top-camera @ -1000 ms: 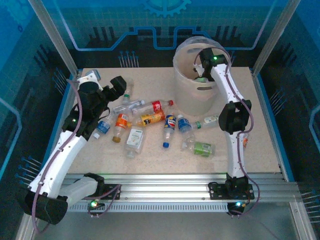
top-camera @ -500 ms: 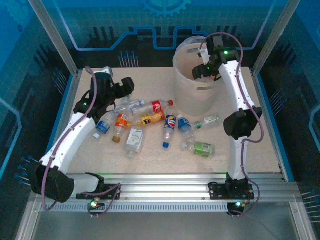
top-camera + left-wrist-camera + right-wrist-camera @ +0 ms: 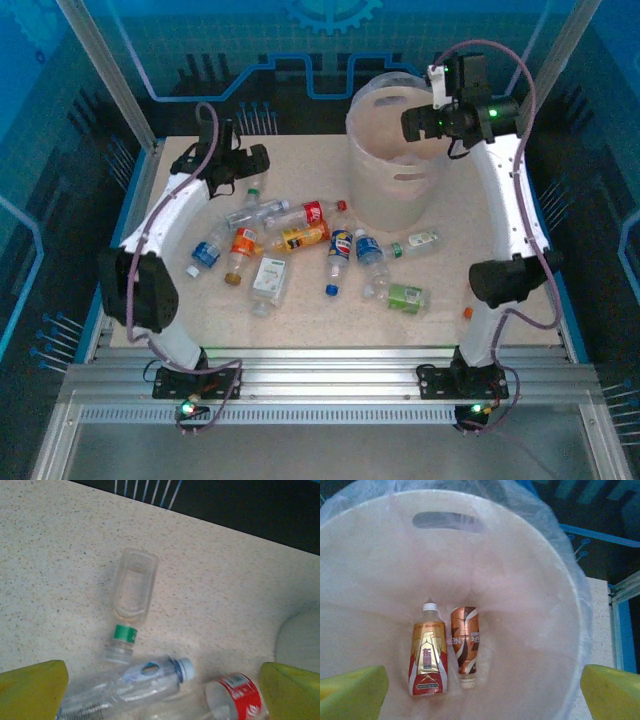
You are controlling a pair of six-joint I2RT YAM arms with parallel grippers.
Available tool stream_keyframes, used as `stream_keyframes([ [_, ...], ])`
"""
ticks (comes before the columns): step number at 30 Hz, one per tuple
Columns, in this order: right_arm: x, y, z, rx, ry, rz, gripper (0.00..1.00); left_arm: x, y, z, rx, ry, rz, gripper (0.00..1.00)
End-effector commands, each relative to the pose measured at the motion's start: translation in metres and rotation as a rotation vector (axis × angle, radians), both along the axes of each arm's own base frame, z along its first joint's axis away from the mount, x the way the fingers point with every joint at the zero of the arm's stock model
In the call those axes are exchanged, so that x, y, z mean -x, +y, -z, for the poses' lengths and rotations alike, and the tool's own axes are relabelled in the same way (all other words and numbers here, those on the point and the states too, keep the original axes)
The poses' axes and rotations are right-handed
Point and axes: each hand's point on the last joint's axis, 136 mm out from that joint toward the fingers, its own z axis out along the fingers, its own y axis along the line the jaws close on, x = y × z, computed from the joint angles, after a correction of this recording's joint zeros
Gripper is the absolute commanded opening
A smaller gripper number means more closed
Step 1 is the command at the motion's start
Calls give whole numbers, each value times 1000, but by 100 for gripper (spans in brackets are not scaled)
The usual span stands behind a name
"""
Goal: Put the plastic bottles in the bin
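Early in the job, by the look of it. Poised over the bin: the right gripper, jaws spread wide, nothing between them. Straight beneath its fingers, on the bag-lined floor of the bin, two bottles lying side by side: a red-and-gold labelled bottle with a white cap and a copper-brown labelled bottle, caps pointing opposite ways. Counted as done: those two.

Hanging over the scatter on the table: the left gripper, likewise wide open and empty. Just ahead of its fingertips, a clear bottle with a green neck band. Between the fingertips, lying crosswise, a clear bottle with a pale blue cap. Toward its right finger, a red-labelled bottle, partly cut off by the frame edge. No contact with any of the three.

Left to do: roughly eleven bottles loose on the table, none upright, all but one below and to the left of the right gripper, most to the right of the left one. Likely next: a descent of the left gripper onto the clear bottle with the green neck band.
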Motion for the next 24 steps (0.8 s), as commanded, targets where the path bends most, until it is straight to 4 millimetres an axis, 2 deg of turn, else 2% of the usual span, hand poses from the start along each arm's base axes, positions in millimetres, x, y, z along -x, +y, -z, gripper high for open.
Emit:
stream_keyframes([
  [1,13,-7,-25,-63,-87,88,100,-13,3,20,-46,78,56,99],
  [8,42,-17,-29,-150,-138,167,100,-52,-7,62,-28,161,131,99],
  [13,61,-19,-24,-205,-166,182,100,-71,-1,92,-65,222,129,99],
  [19,78,-20,-22,-256,-204,192,100,-84,13,118,-145,270,101,99],
  [24,85,-19,-21,-281,-218,184,100,-89,19,138,-183,312,93,99],
])
